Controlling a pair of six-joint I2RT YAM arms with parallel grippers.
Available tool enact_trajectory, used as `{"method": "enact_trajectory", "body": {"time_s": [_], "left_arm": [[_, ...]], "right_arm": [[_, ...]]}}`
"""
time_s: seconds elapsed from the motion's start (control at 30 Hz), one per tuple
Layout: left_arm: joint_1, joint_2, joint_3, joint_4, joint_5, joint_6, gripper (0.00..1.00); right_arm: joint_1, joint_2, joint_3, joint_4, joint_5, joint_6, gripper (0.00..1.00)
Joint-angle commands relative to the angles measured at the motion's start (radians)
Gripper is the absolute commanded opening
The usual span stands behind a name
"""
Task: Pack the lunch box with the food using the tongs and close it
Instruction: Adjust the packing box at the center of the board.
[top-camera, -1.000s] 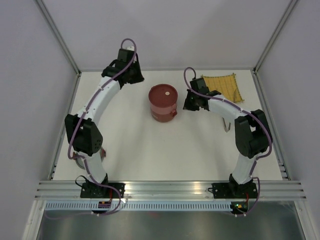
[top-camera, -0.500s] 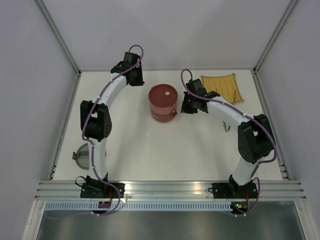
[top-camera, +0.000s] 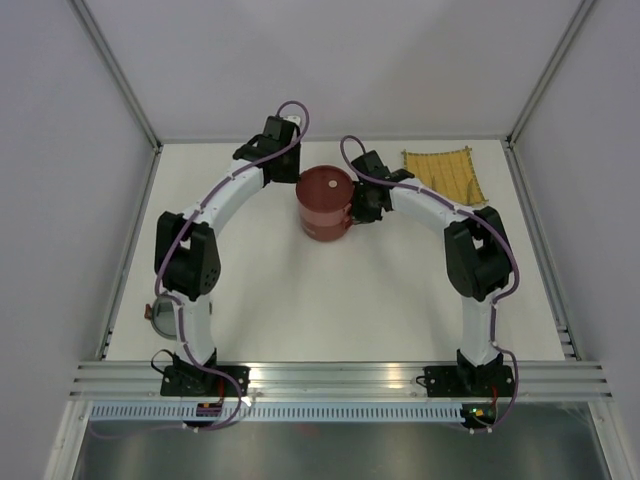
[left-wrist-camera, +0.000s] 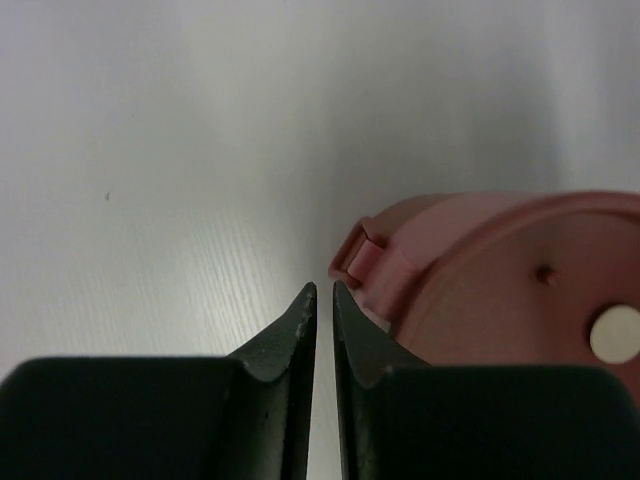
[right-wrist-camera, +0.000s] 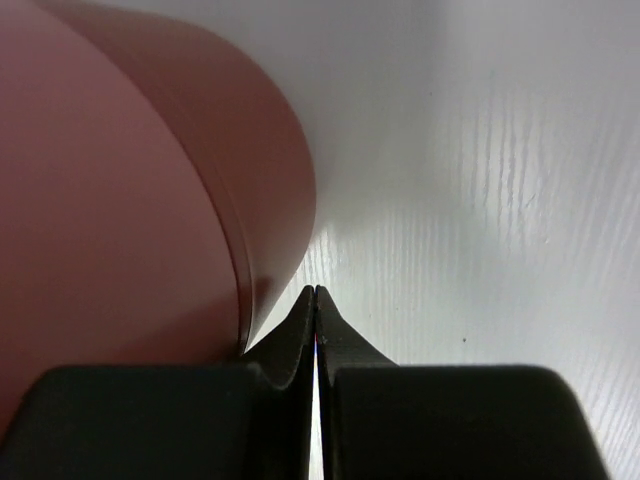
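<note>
The dark-red lunch box (top-camera: 325, 212) stands stacked in the middle of the table, with a flat lid and pale knob (top-camera: 333, 186) on top. My left gripper (top-camera: 292, 177) is at its back-left. In the left wrist view the gripper (left-wrist-camera: 322, 290) has its jaws a narrow slit apart with nothing between them, just left of the box's side latch (left-wrist-camera: 366, 262) and lid (left-wrist-camera: 520, 300). My right gripper (top-camera: 357, 211) is shut and empty, its tips (right-wrist-camera: 315, 292) against the foot of the box wall (right-wrist-camera: 120, 200). The tongs and the food are out of view.
A yellow woven mat (top-camera: 446, 174) lies at the back right, behind the right arm. A round steel-lined piece with a red rim (top-camera: 157, 314) peeks out beside the left arm near the left edge. Side walls border the table (top-camera: 330, 300).
Both arms have swung inward to the lunch box, the left from the back-left and the right from beside the mat. The left jaws have narrowed a little. The box has not moved.
</note>
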Motion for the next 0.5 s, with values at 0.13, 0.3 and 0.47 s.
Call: {"method": "enact_trajectory", "body": {"time_s": [0.13,0.3,0.47], "left_arm": [[-0.125,-0.175,-0.213,0.009,0.004,-0.083,0.15],[-0.164,-0.208,-0.296,0.015,-0.01,-0.114,0.15],[-0.165,-0.25,-0.333,-0.025,-0.142,-0.152,0.14]], "right_arm": [[0.011,0.095,0.163,0.022,0.029,-0.064,0.0],[-0.002,0.123,0.183,0.032,0.023,-0.11,0.0],[-0.03,0.149,0.256,-0.035,0.052,-0.153,0.01]]}}
